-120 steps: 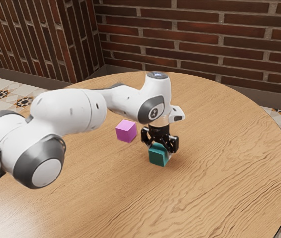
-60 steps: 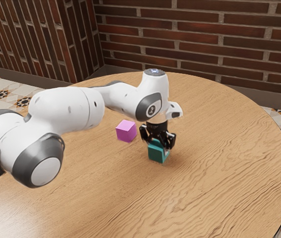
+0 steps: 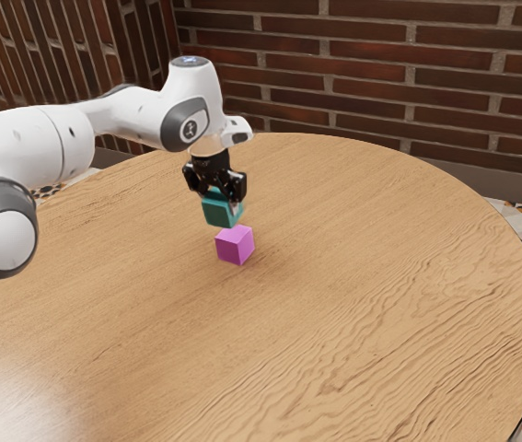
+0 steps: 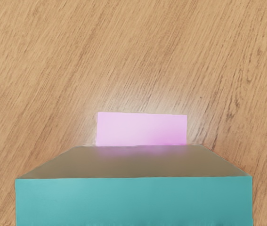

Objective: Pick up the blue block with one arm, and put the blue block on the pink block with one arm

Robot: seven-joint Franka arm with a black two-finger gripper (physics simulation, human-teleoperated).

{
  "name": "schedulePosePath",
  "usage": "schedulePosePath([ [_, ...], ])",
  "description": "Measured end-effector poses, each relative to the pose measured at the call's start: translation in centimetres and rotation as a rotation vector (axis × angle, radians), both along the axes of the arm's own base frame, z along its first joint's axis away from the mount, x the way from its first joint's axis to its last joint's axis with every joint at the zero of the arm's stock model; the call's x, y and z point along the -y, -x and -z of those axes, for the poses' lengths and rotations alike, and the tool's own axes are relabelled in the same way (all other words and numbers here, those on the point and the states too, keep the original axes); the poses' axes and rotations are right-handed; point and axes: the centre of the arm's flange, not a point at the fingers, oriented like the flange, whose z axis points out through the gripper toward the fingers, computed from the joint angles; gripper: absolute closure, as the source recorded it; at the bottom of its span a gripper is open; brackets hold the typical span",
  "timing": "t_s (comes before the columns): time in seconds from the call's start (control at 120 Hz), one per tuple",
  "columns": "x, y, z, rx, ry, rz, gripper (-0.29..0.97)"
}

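Fingers (image 3: pixel 238 188) are clamped on the blue block (image 3: pixel 221 213) from two sides, which is why it hangs in the air rather than resting on anything. A round wooden table (image 3: pixel 380 276) is seen beneath. Its grain is also seen under the hand in the wrist view (image 4: pixel 53 56). The arm (image 3: pixel 104 120) is brought in from the exterior view's left and bent so that the gripper (image 3: pixel 219 195) points straight down, a pose suited to a vertical set-down.

The blue block, rendered teal, is held level just above the pink block (image 3: pixel 235 245), which stands alone on the table. In the exterior view the two are seen nearly in line, with the held one a little toward the exterior view's left. Whether a gap is left between them cannot be told.

In the wrist view the blue block (image 4: pixel 133 197) is seen close under the hand, with part of the pink block (image 4: pixel 141 128) showing past its edge. The carry is judged nearly done. A small correction over the pink block is probably needed before lowering and release, or the block may land off-centre and tip.
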Motion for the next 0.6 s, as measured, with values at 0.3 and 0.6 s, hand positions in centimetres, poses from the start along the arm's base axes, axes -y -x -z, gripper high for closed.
schedulePosePath([
  [0.3, -1.0, -0.8, 2.5, -0.079, 0.009, -0.005, 0.3],
  [0.6, 0.0, -1.4, 2.6, -0.101, 0.005, 0.016, 0.3],
])
